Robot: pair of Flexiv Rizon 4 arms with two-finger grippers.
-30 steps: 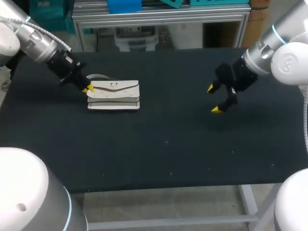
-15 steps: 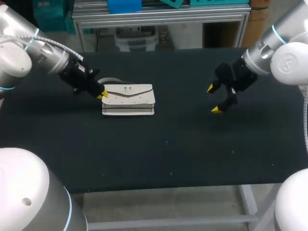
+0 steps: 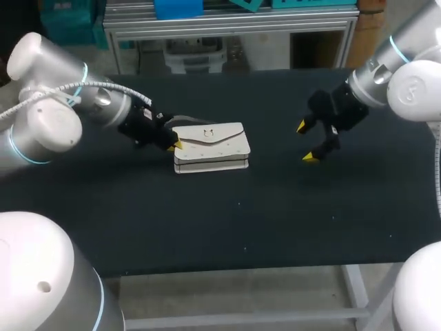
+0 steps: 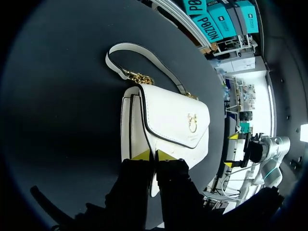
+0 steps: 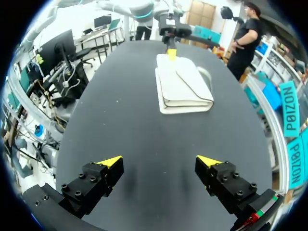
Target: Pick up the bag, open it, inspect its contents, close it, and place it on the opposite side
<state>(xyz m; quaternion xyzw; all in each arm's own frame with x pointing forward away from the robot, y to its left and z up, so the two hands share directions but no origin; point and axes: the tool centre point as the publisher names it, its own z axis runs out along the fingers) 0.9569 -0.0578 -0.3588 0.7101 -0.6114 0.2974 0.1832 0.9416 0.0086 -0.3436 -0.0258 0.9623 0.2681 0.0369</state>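
A cream flap bag with a gold clasp lies flat on the black table, left of the middle. Its strap and gold chain trail off its far end. My left gripper is at the bag's left end, low over the table. In the left wrist view this gripper is shut on the end of the bag, with the body's side edge between the tips. My right gripper hangs open above the table, right of the bag. The right wrist view shows the gripper empty, with the bag well ahead of it.
The black table top stretches wide in front of the bag and between the two grippers. Its front edge runs along the near side.
My left gripper has travelled right across the table, and the bag has come along with it, from the far left toward the middle. The right arm has kept still.
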